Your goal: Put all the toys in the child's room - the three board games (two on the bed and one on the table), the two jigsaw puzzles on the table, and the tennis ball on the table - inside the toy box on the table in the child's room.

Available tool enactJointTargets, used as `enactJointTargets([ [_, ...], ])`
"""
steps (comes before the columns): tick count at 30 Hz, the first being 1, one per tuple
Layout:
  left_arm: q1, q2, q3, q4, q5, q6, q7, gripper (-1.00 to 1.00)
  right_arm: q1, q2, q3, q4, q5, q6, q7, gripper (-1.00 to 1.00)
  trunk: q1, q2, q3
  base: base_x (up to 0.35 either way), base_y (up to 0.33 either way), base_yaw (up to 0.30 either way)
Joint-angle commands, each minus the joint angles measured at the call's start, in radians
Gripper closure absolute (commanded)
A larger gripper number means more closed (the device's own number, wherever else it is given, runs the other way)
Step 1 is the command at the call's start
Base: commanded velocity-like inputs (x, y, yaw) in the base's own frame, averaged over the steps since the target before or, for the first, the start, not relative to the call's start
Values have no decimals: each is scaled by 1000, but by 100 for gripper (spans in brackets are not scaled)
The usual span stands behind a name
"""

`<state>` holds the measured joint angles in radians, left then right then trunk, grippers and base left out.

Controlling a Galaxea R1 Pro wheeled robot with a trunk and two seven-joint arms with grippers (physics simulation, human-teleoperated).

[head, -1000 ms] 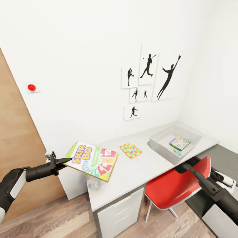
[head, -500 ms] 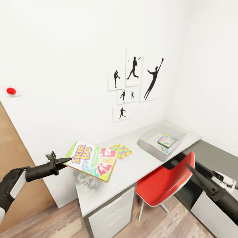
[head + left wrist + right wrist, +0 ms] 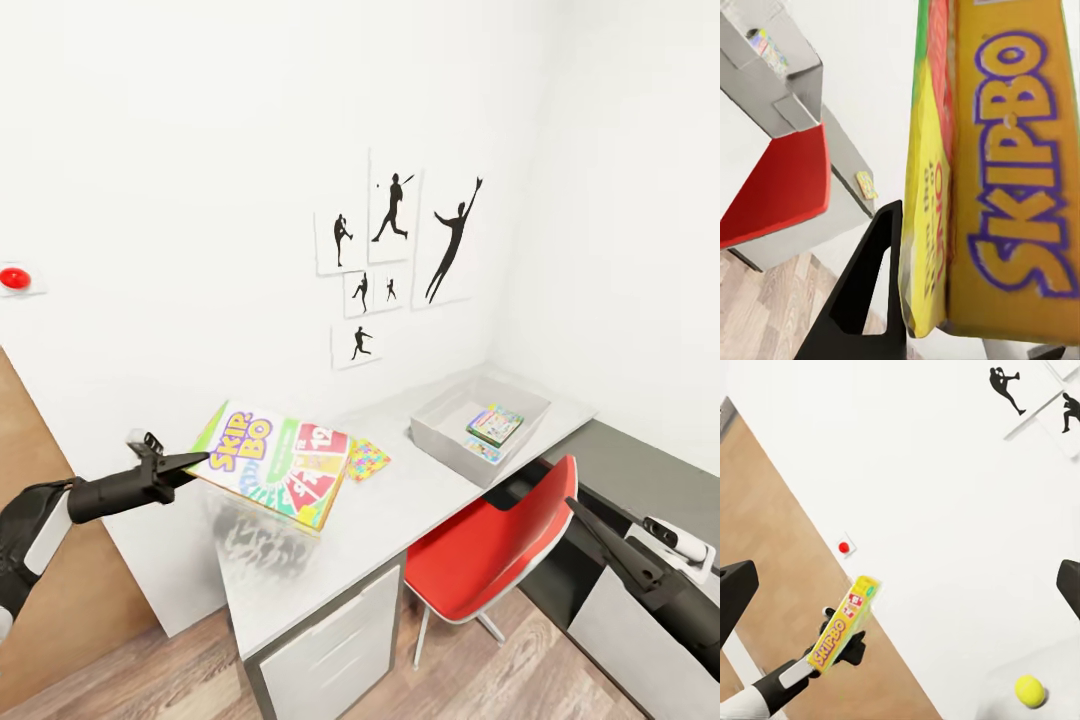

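Note:
My left gripper is shut on one edge of the Skip-Bo board game, holding it nearly flat just above the near end of the table. In the left wrist view one dark finger presses against the box. A jigsaw puzzle lies on the table just beyond the box. Farther along stands the grey toy box with a printed box and another colourful flat piece inside. My right gripper is open and holds nothing, low beside the chair. The tennis ball rests on a pale surface.
A red chair is pushed under the table between the drawers and my right arm. A red knob and black silhouette pictures are on the white wall. A wooden panel stands at the left.
The camera has swung right, so the table and wall pictures sit further left in the view. The Skip-Bo box, still gripped, now hangs slightly higher over the table's near end.

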<state>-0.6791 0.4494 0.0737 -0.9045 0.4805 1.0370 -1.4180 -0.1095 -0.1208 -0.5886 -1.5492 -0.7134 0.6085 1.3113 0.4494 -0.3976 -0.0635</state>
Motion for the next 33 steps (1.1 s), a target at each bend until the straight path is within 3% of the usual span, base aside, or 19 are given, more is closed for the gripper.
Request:
enactJointTargets([
  [1, -16, 0, -1, -4, -1, 10, 1, 100, -1, 0, 0, 0, -4, 9, 2, -100, 1, -2, -2, 0, 0, -2],
  [3, -59, -1, -3, -10, -1, 10, 2, 100, -1, -1, -1, 0, -4, 10, 2, -100, 1, -2, -2, 0, 0, -1],
  [4, -112, -3, -5, -15, 0, 10, 2, 100, -1, -3, -2, 0, -3, 11, 2, -100, 1, -2, -2, 0, 0, 0],
  [8, -135, -18, -7, -18, -1, 10, 4, 100, -1, -3, -6, 0, -2, 14, 1, -100, 1, -2, -2, 0, 0, 0],
  [18, -141, -37, -7, -19, -2, 10, 9, 100, -1, -1, -20, 0, -2, 15, 0, -100, 1, -2, -2, 0, -27, -8],
  [33, -142, -60, -6, -24, -2, 8, 14, 100, -1, -3, -21, 0, -1, 16, -1, -100, 1, -2, -2, 25, -282, -228],
])
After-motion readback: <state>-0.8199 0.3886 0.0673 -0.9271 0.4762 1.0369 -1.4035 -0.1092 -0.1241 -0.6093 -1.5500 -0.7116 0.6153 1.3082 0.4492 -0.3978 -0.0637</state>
